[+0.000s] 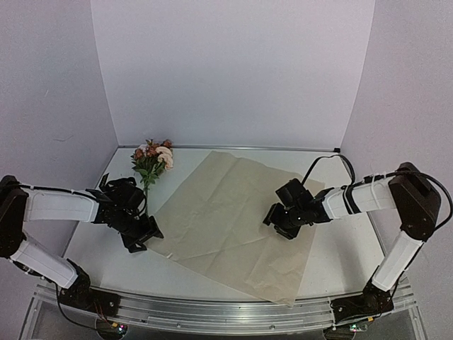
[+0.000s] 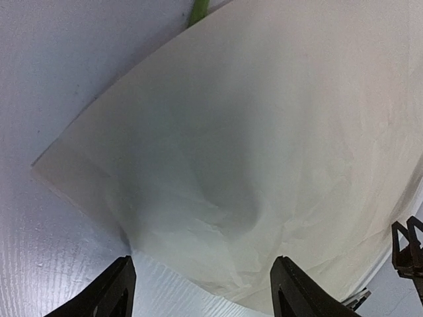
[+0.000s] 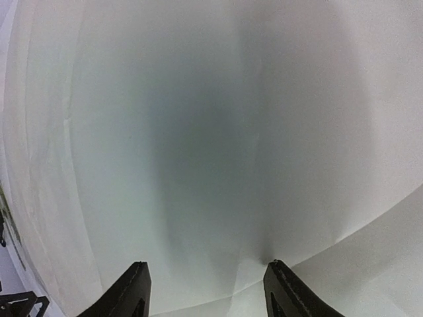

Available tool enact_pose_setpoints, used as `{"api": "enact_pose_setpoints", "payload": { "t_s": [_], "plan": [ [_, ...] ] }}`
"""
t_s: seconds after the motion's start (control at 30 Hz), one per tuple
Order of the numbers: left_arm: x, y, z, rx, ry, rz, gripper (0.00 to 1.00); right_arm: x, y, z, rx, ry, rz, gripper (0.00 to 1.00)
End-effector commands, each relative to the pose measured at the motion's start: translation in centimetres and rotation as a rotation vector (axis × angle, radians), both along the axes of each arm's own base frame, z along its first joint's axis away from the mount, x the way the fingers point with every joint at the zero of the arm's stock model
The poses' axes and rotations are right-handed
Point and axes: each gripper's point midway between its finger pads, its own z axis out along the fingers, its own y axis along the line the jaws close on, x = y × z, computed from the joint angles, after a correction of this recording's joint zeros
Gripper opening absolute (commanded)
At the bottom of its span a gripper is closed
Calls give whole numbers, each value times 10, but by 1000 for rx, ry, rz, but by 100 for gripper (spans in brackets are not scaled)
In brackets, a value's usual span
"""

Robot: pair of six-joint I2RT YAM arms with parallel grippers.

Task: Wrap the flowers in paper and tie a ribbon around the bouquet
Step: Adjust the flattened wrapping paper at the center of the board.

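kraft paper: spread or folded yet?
Spread. The paper lies open on the table, creased but with no fold turned over; the flowers lie off its left edge, unwrapped.

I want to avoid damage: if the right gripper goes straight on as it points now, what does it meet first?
The paper: it fills the view ahead of the right gripper, though how near is unclear.
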Motion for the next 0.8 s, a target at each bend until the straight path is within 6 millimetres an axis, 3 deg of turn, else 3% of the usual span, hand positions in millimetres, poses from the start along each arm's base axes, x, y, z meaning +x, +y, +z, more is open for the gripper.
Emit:
{"api": "enact_pose_setpoints", "payload": {
  "t_s": [0.0,0.33,0.57,0.77],
  "plan": [
    [19,-8,5,-24,-57,85,71,5,5,27,37,-70,36,62],
    [38,-16,-8,12,-68,28,69,0,-38,35,-22,-103,-6,69],
    [65,-2,-17,33,-73,7,67,-3,-63,37,-83,-112,-14,70],
    [96,12,-24,60,-83,-28,67,-11,-68,29,-111,-86,10,71]
  ]
}}
